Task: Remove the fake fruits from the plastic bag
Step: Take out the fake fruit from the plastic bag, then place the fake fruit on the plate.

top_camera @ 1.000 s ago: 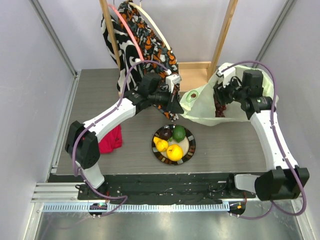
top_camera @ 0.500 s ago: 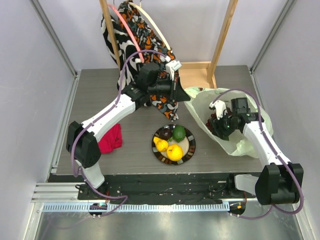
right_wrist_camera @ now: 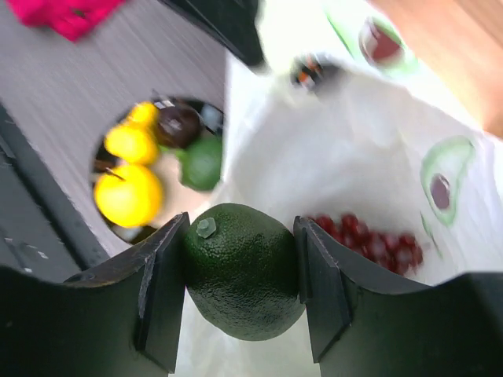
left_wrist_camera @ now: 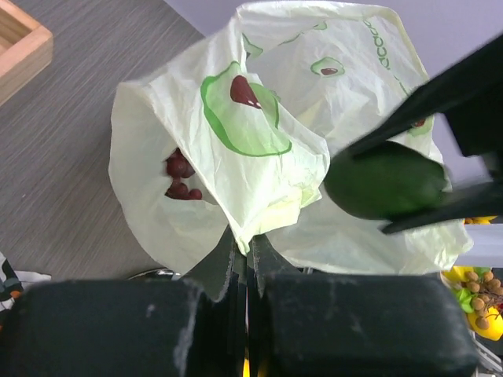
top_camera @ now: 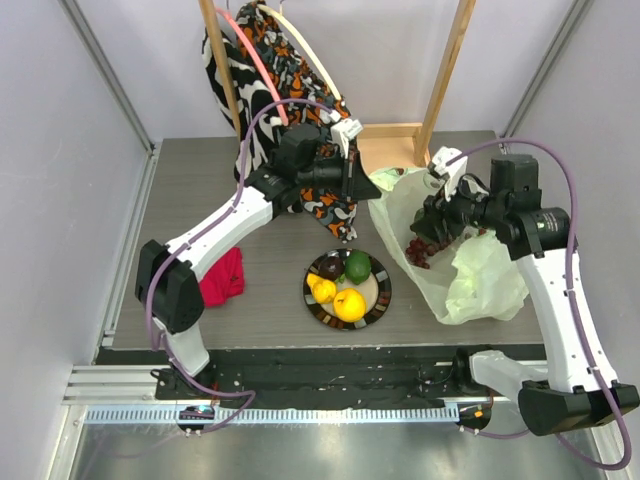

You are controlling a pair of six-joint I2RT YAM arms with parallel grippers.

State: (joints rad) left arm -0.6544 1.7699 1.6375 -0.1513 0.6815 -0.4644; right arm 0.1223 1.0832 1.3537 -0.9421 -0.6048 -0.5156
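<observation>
Pale green bag (top_camera: 470,285) slumps right of centre on the tabletop (top_camera: 190,190), its edge pinched in the closed left pincer (left_wrist_camera: 242,255). Right pincer (right_wrist_camera: 242,271) grips a green fruit (left_wrist_camera: 385,184) above it; grapes (left_wrist_camera: 179,177) lie inside. Plate (top_camera: 310,298) at lower centre, red cloth (top_camera: 220,280) at left.

My right pincer (right_wrist_camera: 240,263) hangs over the thin crinkly pale-green plastic bag (top_camera: 478,275), a dark green plastic lime (right_wrist_camera: 242,275) between its fingers. In the bag's left side lies the dark red grape bunch (top_camera: 418,250). Left of the bag, the dark round plate (top_camera: 384,298) carries four glossy plastic fruits (top_camera: 349,304). My left pincer (left_wrist_camera: 244,251) bites the bag's rear-left edge.
</observation>
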